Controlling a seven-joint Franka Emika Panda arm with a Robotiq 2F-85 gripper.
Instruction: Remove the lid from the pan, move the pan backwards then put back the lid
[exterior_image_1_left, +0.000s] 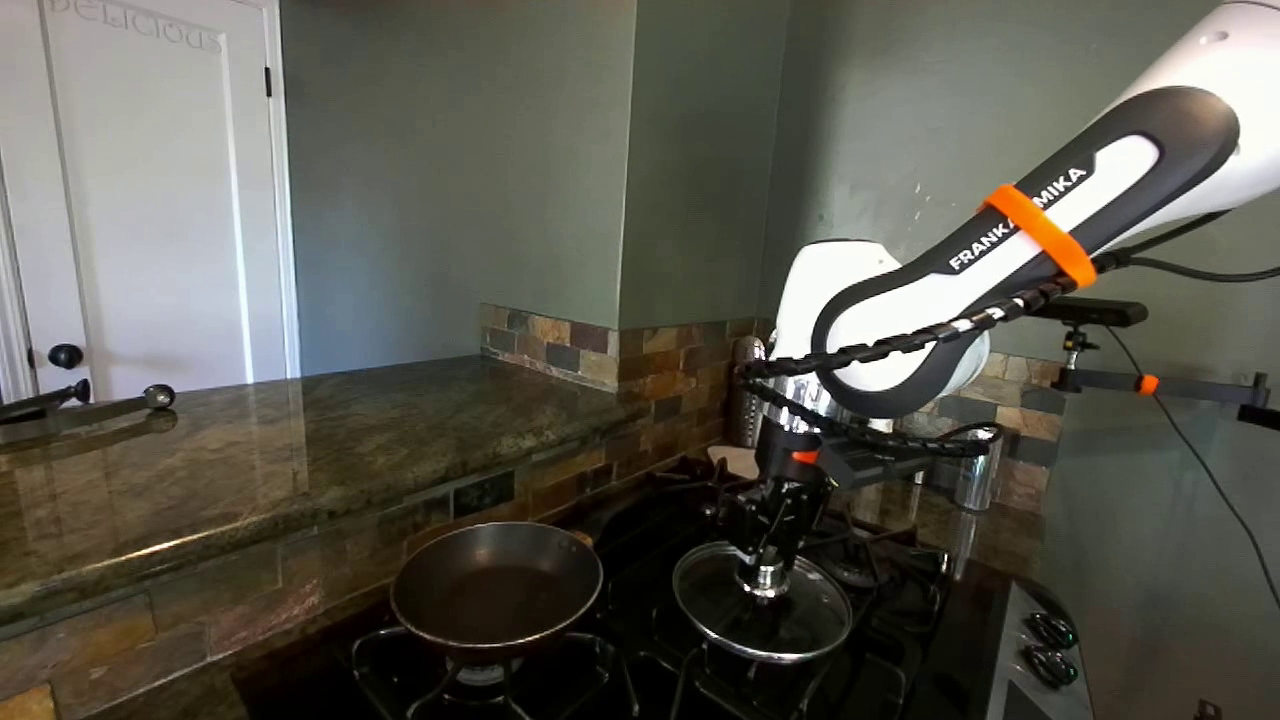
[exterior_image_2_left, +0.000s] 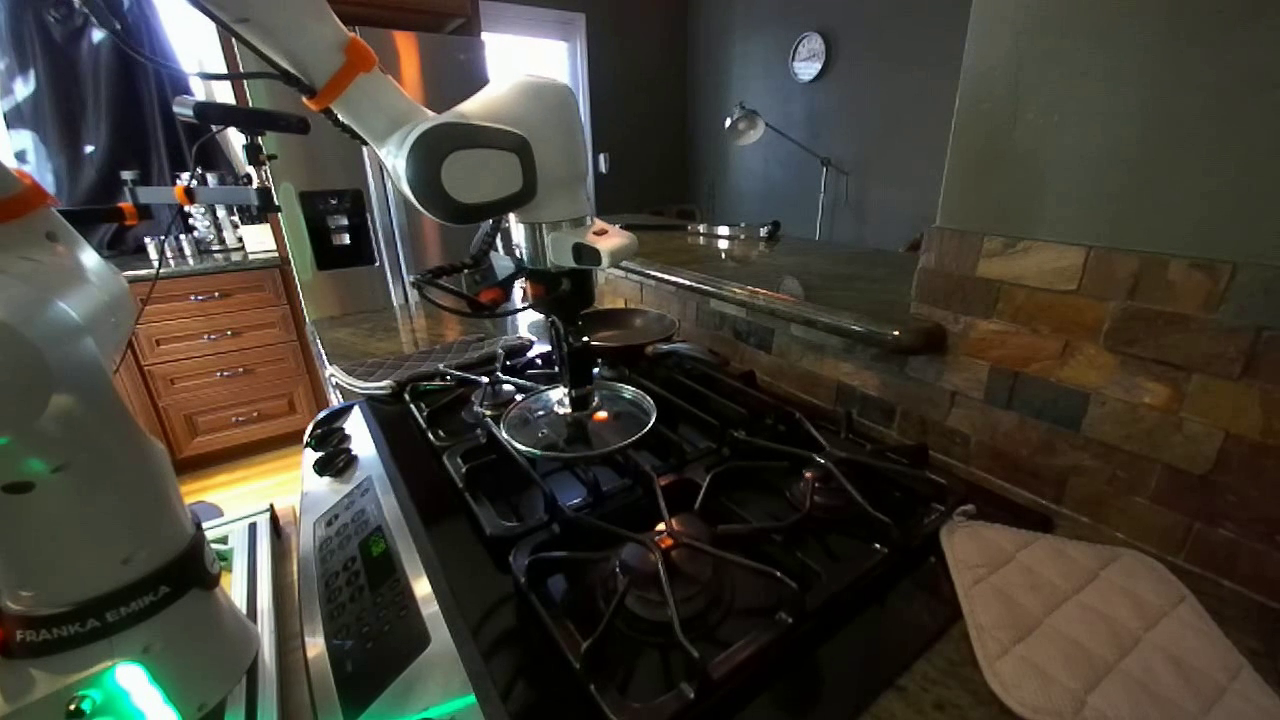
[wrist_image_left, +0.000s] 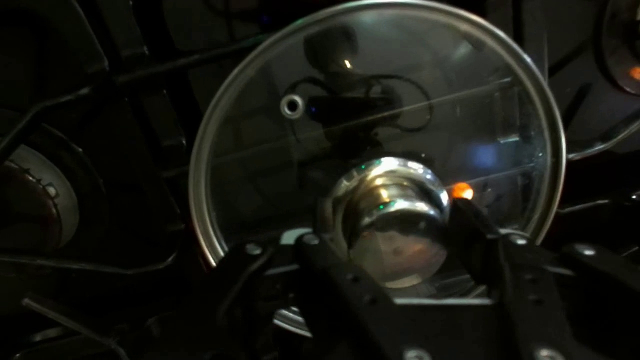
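Glass lid (exterior_image_1_left: 768, 618) directly beneath the end effector (wrist_image_left: 392, 225), shiny knob (wrist_image_left: 397, 250) between its two open fingers.

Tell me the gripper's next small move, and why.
Probably close the gripper snugly on the knob: its fingers stand on both sides of it, though whether they grip is unclear, and the lid lies apart from the uncovered pan.

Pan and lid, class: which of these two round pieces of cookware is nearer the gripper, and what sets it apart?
The glass lid: the gripper straddles its shiny knob. The dark, uncovered pan stands well away from the gripper.
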